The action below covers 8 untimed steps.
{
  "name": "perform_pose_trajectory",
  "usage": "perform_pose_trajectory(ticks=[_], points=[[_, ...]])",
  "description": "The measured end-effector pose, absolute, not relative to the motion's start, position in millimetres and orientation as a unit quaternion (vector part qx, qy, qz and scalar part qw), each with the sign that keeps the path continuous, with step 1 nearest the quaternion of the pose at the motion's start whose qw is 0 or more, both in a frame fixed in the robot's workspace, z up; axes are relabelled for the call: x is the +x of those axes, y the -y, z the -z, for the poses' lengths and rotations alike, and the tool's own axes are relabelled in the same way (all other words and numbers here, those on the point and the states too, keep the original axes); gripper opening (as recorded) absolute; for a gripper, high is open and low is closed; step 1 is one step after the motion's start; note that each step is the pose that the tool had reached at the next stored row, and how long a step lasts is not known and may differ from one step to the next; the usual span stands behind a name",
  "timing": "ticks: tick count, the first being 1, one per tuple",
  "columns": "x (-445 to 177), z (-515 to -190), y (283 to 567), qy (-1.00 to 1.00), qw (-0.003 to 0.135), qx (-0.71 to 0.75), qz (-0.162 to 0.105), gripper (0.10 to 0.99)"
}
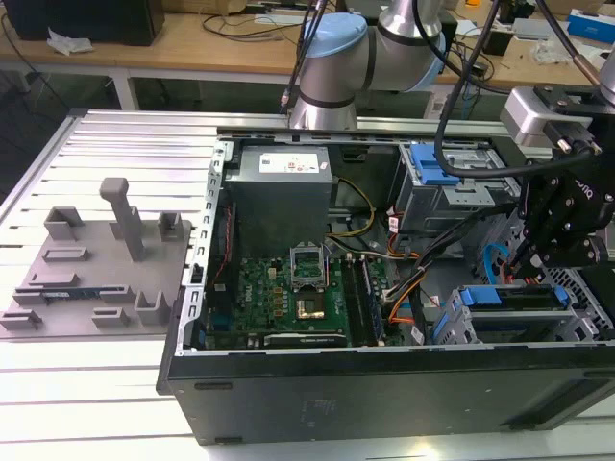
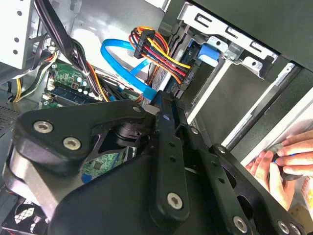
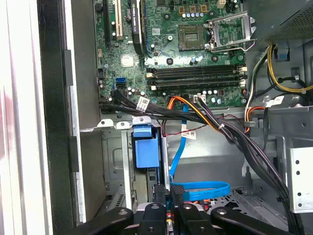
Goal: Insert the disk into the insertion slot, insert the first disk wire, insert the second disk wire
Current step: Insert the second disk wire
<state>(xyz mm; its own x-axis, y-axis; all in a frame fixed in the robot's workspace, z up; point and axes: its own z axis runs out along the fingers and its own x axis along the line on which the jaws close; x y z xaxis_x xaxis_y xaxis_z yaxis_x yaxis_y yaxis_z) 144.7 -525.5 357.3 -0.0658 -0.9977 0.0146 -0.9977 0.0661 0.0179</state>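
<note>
Jaws: pressed close together on what looks like a black connector with the blue flat cable (image 3: pixel 200 188) running off it; the gripper (image 3: pixel 168 200) sits at the bottom centre of the first wrist view, black fingers (image 3: pixel 159 193) side by side with barely a gap.
Gripper in exterior view: black body (image 1: pixel 557 223) at the right edge of the frame, hanging inside the open computer case (image 1: pixel 384 384), just above the drive cage at lower right.
Disk: seated in the insertion slot (image 1: pixel 452 331), blue carrier edge (image 1: pixel 509 298) showing at lower right of the exterior view; in the first wrist view the blue tab (image 3: pixel 146 149) sits lower centre, right above the gripper.
Second wrist view extras: a bundle of red, yellow and orange wires (image 2: pixel 161 56) plugged in near the upper centre, the blue cable looping beside it, and a person's hand (image 2: pixel 279 164) at the right edge outside the case.
First wrist view extras: the green motherboard (image 3: pixel 195 49) across the upper frame with its empty CPU socket (image 3: pixel 230 29) at upper right.
Exterior extras: grey fixture block (image 1: pixel 96 259) on the bench (image 1: pixel 115 154) at left, well apart from the case.
</note>
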Motion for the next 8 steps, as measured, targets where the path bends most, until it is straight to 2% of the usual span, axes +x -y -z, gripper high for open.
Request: perform_pose_trajectory(ticks=[8], points=[[144.7,-352.9,531.0,0.726,0.003,0.688,0.010,0.161]])
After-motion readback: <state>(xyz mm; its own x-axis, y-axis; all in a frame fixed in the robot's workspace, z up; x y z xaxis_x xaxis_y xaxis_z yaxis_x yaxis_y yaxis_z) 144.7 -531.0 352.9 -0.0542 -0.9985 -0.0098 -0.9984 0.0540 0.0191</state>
